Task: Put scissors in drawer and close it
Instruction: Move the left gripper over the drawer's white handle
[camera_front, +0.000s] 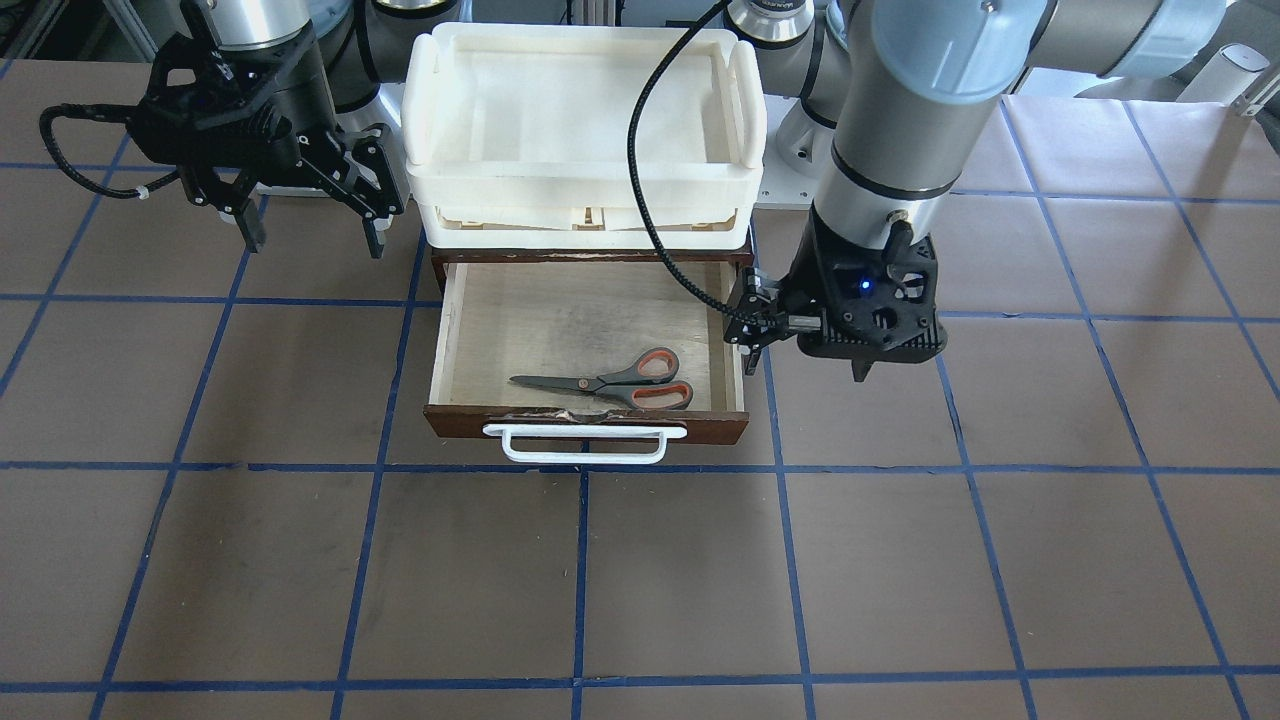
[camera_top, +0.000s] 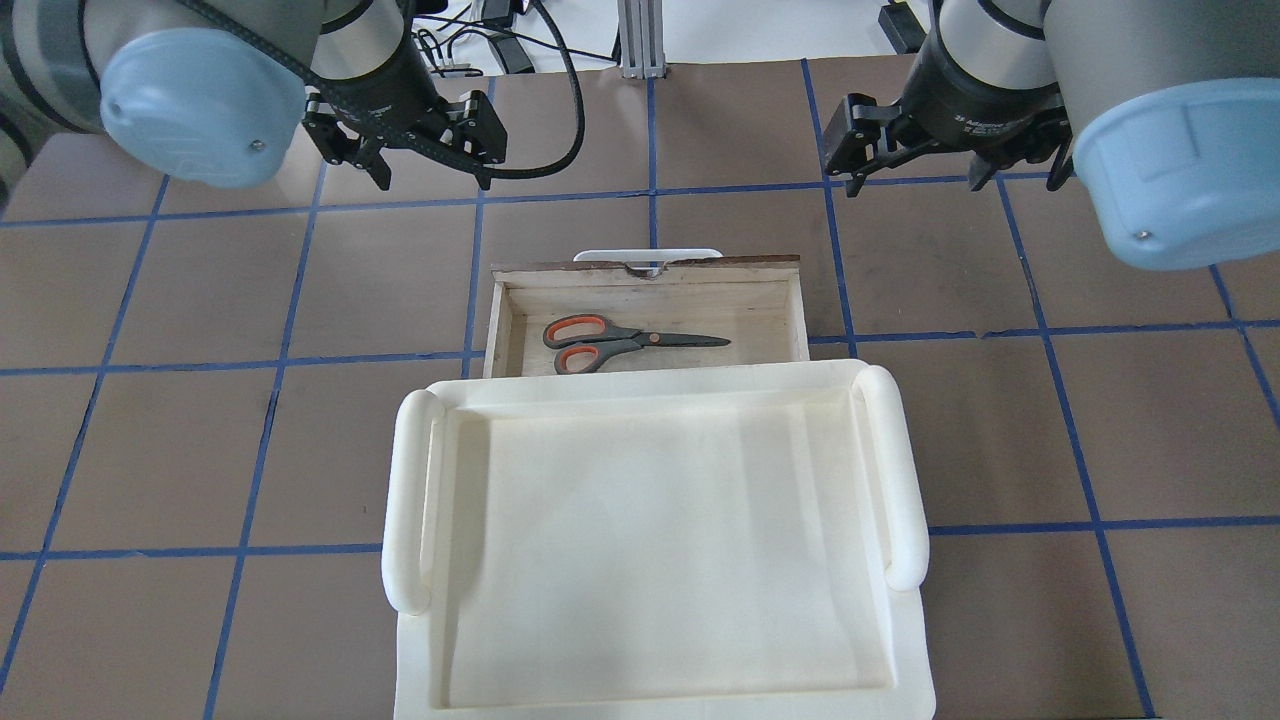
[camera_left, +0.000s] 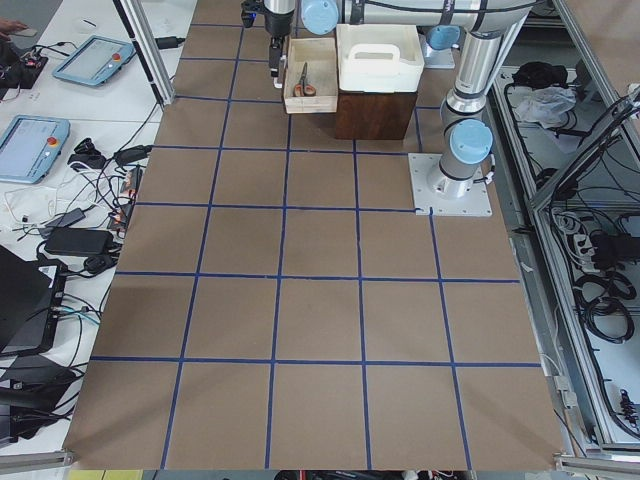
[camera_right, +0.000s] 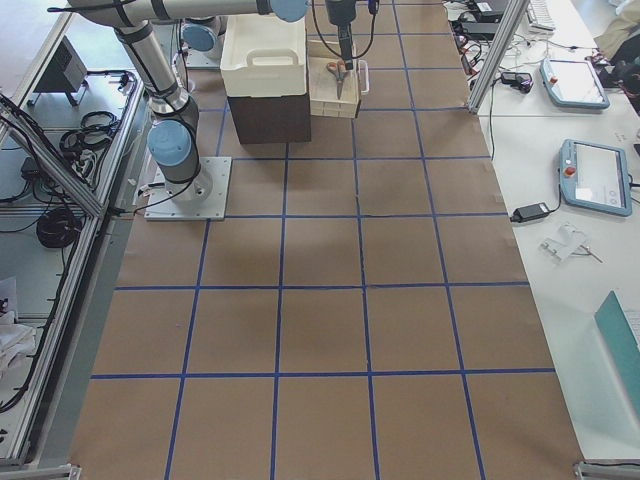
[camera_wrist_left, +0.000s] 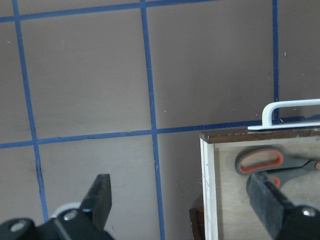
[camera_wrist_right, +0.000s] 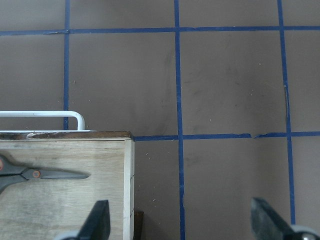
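Nearest the operators' side, the brown paper-covered table with blue tape gridlines (camera_front: 900, 560) lies bare up to the white bar handle (camera_front: 584, 445) of the shallow dark-brown wooden drawer (camera_front: 710, 425), which stands pulled fully out, its front edge chipped. Just behind that front, the small pair of scissors with dark grey, orange-lined handles and slim dark blades (camera_front: 620, 383) lies flat on the pale plywood floor, roughly parallel to the front. So the first half of the job looks done, and what is left is pushing the drawer shut. Further back, the left gripper (camera_top: 437, 172) hovers over the drawer's side wall on the handle-loop side, its fingers spread wide and holding nothing. The right gripper (camera_front: 315, 240) hangs off the opposite side, likewise spread wide and empty. Neither touches the handle or the front, so the closing push appears not yet begun. Farthest back, the stacked white plastic trays (camera_front: 580, 195) sit on the dark-brown cabinet (camera_left: 375, 115) that houses the drawer.
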